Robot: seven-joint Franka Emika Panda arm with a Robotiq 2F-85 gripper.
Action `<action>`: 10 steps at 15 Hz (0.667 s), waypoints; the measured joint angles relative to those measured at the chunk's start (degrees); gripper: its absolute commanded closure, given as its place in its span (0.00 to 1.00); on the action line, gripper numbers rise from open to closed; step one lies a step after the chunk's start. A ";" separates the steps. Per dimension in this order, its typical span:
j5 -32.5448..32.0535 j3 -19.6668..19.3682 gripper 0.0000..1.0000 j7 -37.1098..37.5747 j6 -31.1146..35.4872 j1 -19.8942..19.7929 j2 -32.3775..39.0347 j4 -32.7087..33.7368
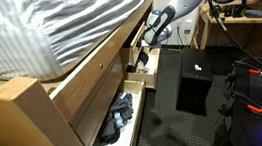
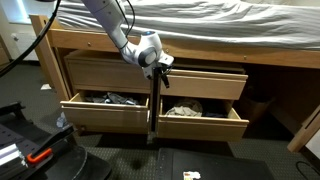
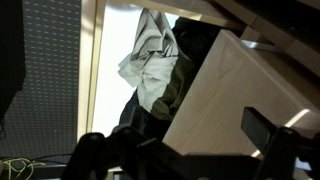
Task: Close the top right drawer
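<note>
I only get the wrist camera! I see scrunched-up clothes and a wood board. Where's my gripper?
Observer: In an exterior view the gripper is up by the top right drawer, at its inner corner.
Operator: Is any other drawer open?
Observer: Yes, the lower left drawer is pulled out, with dark clothes inside.
Operator: What's above the drawers?
Observer: A striped blanket.
</note>
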 measured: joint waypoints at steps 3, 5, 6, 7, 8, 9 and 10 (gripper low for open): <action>0.06 -5.26 0.00 8.41 0.99 6.13 3.80 4.19; 0.42 -10.70 0.00 16.63 2.75 9.67 7.40 6.91; 0.53 -13.53 0.00 20.54 3.79 10.98 9.44 8.53; -0.14 -16.25 0.00 25.06 6.16 12.22 10.75 8.73; -1.21 -18.63 0.00 29.31 8.80 13.31 11.08 7.59; -1.94 -21.61 0.00 33.53 10.91 14.58 11.24 6.13; -2.36 -24.63 0.00 37.46 11.96 15.92 11.27 4.56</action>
